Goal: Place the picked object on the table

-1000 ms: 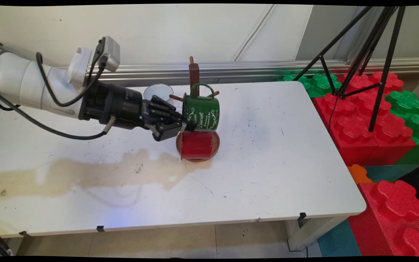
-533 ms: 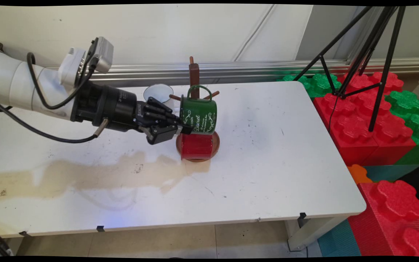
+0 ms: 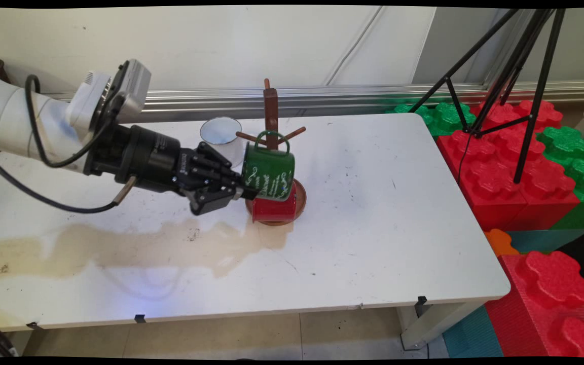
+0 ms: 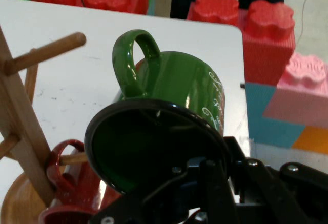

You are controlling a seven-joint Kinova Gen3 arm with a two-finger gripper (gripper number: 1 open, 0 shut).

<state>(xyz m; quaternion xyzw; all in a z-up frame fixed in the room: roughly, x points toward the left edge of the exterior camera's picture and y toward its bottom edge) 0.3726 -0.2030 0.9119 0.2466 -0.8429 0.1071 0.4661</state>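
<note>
1. pincer (image 3: 249, 191) clamped on the rim of the green mug (image 3: 267, 171), mug on its side, handle up.
2. mug is in the air at 6 o'clock of the wooden rack (image 3: 271, 109), handle just below a peg.
3. red mug (image 3: 272, 209) hangs low on the rack, below the green one; white cup (image 3: 220, 133) behind on the tabletop (image 3: 383, 213).
4. step can't be judged.
</note>
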